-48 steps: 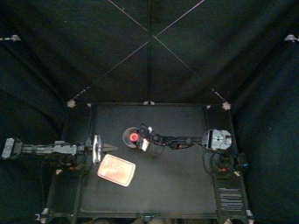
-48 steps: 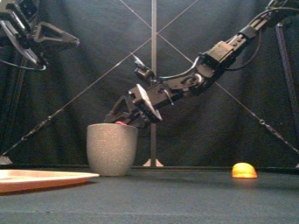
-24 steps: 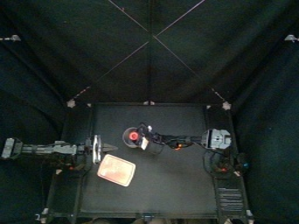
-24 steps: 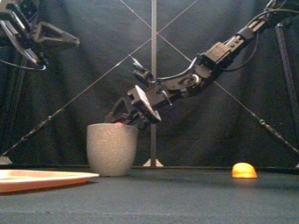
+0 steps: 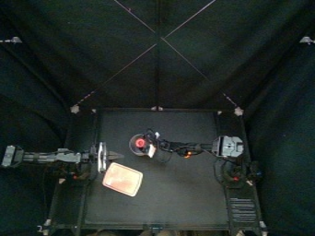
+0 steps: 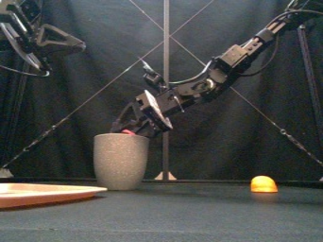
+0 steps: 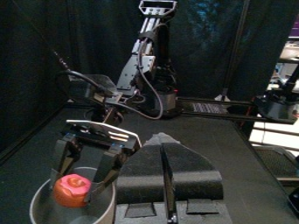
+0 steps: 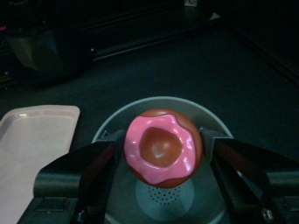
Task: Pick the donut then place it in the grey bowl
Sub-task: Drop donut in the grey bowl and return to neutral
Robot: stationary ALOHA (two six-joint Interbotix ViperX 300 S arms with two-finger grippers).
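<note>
On my left, the left claw (image 5: pixel 88 159) rests at the counter's (image 6: pixel 190 213) left edge, well clear of the work, and in its own wrist view its jaws look pressed together on nothing. I judge it is parked there so the other arm has the middle to itself. Next along lies the flat pink tray (image 5: pixel 123 181), bare, near the front-left corner and playing no part in this job. Just behind and to the right of it stands the tall grey bowl (image 6: pixel 121 163), upright with its mouth open to the ceiling. The right arm reaches across from the far side, and the right claw (image 8: pixel 163 162) hangs tilted over that mouth, pinching the donut (image 8: pixel 163 147) by its two sides. The pink-glazed ring sits at the rim, centred over the opening, with the bowl's floor showing beneath it. Holding it by the flanks keeps the jaws inside the rim, so I read the task as nearly done. What remains is to part the jaws and let it fall, and a drop from this height should land inside rather than clip the wall. Far to the right, a small orange toy (image 6: pixel 263 183) sits alone on the counter, untouched.
</note>
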